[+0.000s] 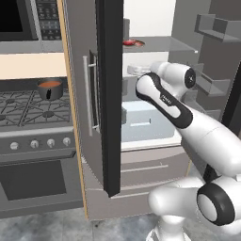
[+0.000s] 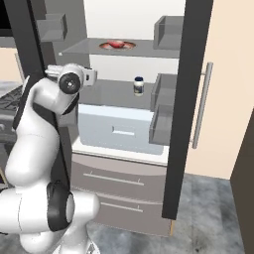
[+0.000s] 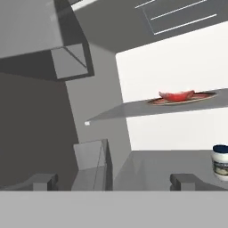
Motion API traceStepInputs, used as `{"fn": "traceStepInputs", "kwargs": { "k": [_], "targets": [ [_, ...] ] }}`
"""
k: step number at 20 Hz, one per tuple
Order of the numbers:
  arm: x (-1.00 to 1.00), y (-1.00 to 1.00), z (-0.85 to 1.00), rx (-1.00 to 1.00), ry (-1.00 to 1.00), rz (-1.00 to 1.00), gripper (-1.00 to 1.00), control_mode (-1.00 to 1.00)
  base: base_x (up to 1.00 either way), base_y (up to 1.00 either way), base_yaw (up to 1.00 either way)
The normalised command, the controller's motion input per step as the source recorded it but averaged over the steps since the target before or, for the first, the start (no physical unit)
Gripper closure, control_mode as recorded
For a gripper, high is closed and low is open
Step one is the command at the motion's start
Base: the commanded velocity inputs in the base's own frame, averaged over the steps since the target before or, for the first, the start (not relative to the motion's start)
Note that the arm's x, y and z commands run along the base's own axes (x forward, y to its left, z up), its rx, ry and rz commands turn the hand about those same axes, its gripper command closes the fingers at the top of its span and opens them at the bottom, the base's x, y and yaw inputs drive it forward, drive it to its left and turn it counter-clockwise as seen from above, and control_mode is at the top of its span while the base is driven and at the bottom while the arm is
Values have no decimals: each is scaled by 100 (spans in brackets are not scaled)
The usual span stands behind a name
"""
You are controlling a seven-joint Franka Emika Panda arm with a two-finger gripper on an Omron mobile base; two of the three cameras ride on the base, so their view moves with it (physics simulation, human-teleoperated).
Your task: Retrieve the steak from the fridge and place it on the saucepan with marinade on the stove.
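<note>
The steak [image 3: 177, 95], a red slab, lies on a flat plate [image 3: 196, 98] on the upper shelf of the fridge [image 1: 77, 70], whose doors stand open. The same steak [image 2: 117, 44] shows up high in both base views [image 1: 133, 43]. My gripper [image 3: 113, 182] is open and empty in front of the fridge, at the middle shelf's level, below the steak and to its left. The dark saucepan [image 1: 49, 88] with orange-red liquid sits on a back grate of the stove [image 1: 28, 110], left of the fridge.
A small white jar with a dark lid [image 3: 221, 161] stands on the middle shelf [image 2: 139, 86], right of my hand. Door bins [image 2: 163, 106] line the open right door. A pale drawer [image 2: 116, 128] sits under the middle shelf. The left door's edge [image 1: 110, 117] stands between fridge and stove.
</note>
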Motion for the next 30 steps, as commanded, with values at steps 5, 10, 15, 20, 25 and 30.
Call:
{"fn": "traceStepInputs", "kwargs": {
  "k": [5,10,15,20,25,30],
  "targets": [
    [29,0,2,0,7,4,-100,-100,0,0,0],
    [50,3,-4,0,-3,9,-100,-100,0,0,0],
    [58,7,-28,0,-12,9,-100,-100,0,0,0],
    [46,27,-36,0,-16,9,-100,-100,0,0,0],
    [15,64,-19,-1,-8,5,-100,-100,0,0,0],
    [4,98,0,-2,0,5,-100,-100,0,0,0]
  ]
}}
